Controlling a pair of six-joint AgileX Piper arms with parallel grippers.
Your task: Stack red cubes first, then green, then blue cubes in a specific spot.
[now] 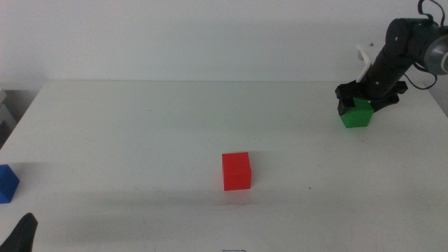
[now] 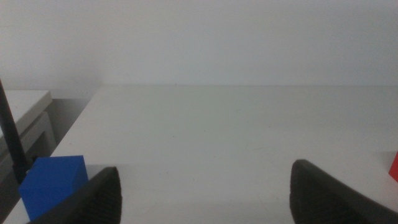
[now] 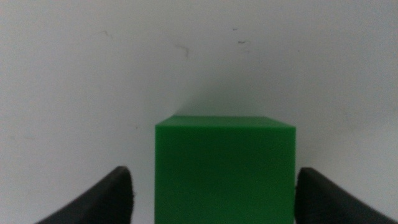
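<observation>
The red cube sits alone on the white table, slightly below the picture's centre; a sliver of it shows in the left wrist view. At the far right rests the green cube. My right gripper is lowered over it and open, one jaw on each side. The blue cube lies at the table's left edge. My left gripper waits raised at the bottom left, open and holding nothing, with the blue cube just beyond one jaw.
A white bracket is mounted on the right arm's wrist. Off the table's left edge is a pale side unit. A thin dark rod rises beside the blue cube. Bare white tabletop lies between the cubes.
</observation>
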